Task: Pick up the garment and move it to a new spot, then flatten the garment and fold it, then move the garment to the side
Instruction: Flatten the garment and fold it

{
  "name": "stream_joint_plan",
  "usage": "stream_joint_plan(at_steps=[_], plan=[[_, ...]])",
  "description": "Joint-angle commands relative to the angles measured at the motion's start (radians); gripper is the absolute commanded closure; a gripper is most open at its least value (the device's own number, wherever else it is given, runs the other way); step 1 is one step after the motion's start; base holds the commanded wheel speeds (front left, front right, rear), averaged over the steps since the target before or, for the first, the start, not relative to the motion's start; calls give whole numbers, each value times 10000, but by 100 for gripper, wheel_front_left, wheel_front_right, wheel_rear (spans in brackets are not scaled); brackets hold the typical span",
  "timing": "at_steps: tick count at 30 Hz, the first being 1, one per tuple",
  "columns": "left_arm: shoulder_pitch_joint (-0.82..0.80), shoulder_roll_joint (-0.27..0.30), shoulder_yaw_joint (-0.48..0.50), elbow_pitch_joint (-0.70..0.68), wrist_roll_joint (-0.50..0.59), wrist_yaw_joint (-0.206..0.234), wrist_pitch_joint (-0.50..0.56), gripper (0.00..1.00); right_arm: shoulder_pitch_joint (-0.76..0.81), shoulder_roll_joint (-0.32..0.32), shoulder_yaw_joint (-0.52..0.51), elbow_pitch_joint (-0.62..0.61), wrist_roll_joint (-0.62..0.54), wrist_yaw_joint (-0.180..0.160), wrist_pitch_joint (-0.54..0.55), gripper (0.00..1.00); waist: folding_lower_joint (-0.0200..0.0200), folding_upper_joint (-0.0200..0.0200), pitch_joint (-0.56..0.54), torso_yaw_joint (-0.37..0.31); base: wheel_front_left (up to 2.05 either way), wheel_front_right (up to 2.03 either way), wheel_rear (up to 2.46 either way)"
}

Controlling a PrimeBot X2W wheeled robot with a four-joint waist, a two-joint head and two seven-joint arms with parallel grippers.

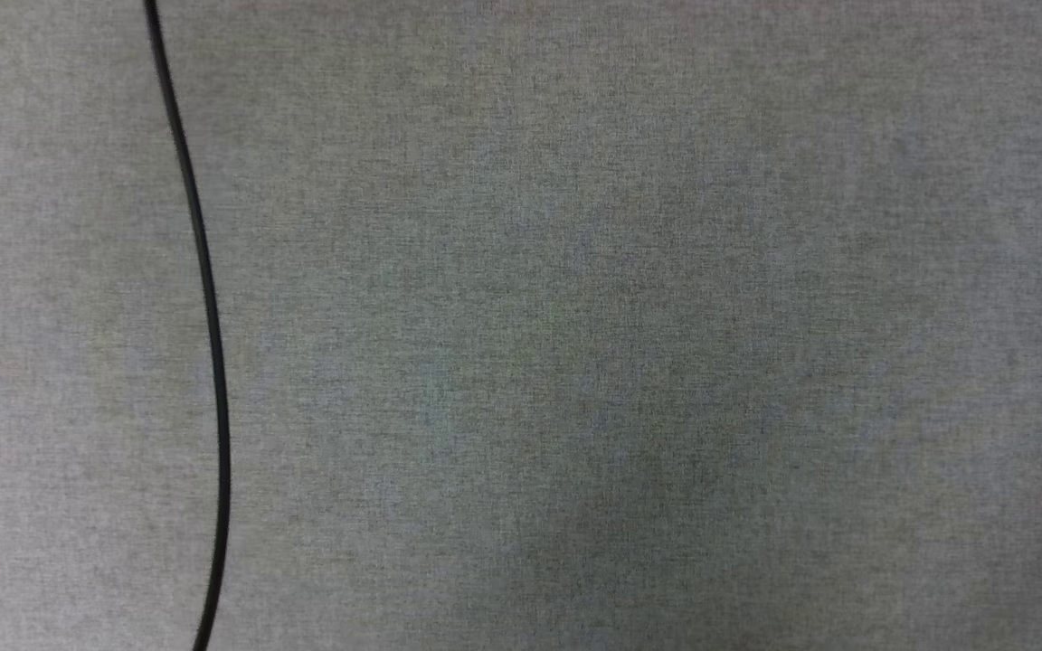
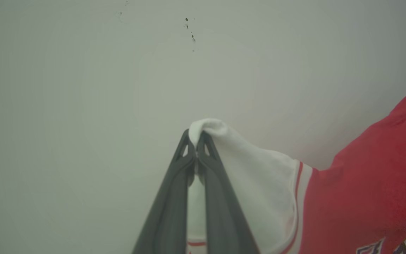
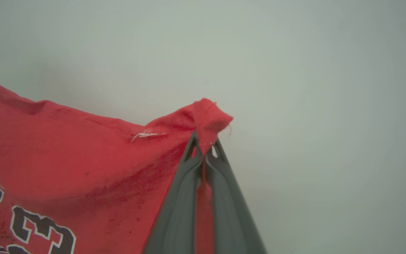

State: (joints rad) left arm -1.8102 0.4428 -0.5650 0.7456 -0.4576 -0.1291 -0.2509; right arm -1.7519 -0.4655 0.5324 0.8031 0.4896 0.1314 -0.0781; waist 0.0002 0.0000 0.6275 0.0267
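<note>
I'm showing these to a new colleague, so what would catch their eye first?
The red shirt stands out first: in the left wrist view the left gripper has its jaws shut on the white sleeve, and in the right wrist view the right gripper pinches a red fold. In the head view, a black cable curves down the left side of a grey cloth surface.

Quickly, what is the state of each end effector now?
Left end effector: closed on the white sleeve of the red jersey T-shirt.
Right end effector: closed on its red fabric.
</note>
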Motion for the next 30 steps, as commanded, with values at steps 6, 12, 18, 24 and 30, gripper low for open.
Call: stream_joint_plan(at_steps=[6,12,18,24,30], plan=[[1895,272,120,-559,-219,64,-153,100,1522,137,702,189,1044,-16,-766,100,-2,0,-452,12,0,0,0],[4915,690,547,-2208,-226,356,-161,100,3470,-120,1666,-421,2085,-16,-1197,100,-2,0,-1250,-11,0,0,0],[8598,908,913,-4192,-492,1175,-163,100,5770,-676,2457,-1385,2991,-16,-1367,100,-2,0,-2315,68,0,0,0],[11922,1313,1019,-5669,-890,1882,-144,100,7719,-1180,2947,-2096,3521,-16,-1279,100,-2,0,-3276,111,0,0,0],[14520,1468,1026,-6607,-1663,2356,13,100,9607,-1705,3065,-2656,3921,-14,-1246,100,-2,0,-4286,316,0,0,0]])
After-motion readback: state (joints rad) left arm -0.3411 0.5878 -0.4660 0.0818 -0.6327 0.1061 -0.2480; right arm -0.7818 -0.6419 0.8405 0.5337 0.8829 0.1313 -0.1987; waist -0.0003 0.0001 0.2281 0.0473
